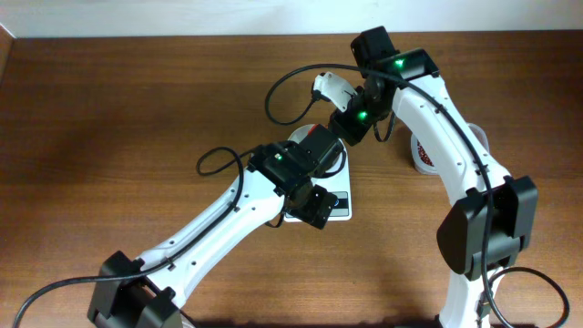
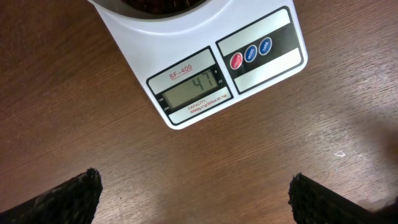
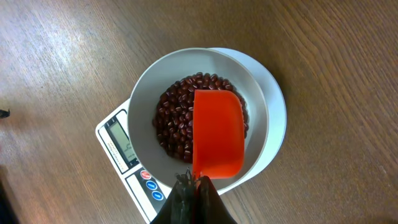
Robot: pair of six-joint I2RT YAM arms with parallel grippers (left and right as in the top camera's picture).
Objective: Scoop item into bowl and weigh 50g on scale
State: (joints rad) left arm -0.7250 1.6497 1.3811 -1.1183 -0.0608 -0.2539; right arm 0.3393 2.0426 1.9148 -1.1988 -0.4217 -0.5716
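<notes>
Right tool (image 3: 193, 190) is clamped on the scoop (image 3: 216, 134) handle, holding it over the bowl (image 3: 140, 93) so beans (image 3: 171, 118) drop inside. The bowl rests on the scale (image 2: 155, 50), mid-table, away from every edge. Left tool (image 2: 196, 199), spread wide and empty, faces the display (image 2: 194, 90), which reads 47: slightly under target

Dark brown wood-grain table (image 1: 109, 118), pale wall strip (image 1: 182, 14) at far edge, soft glare on wood
</notes>
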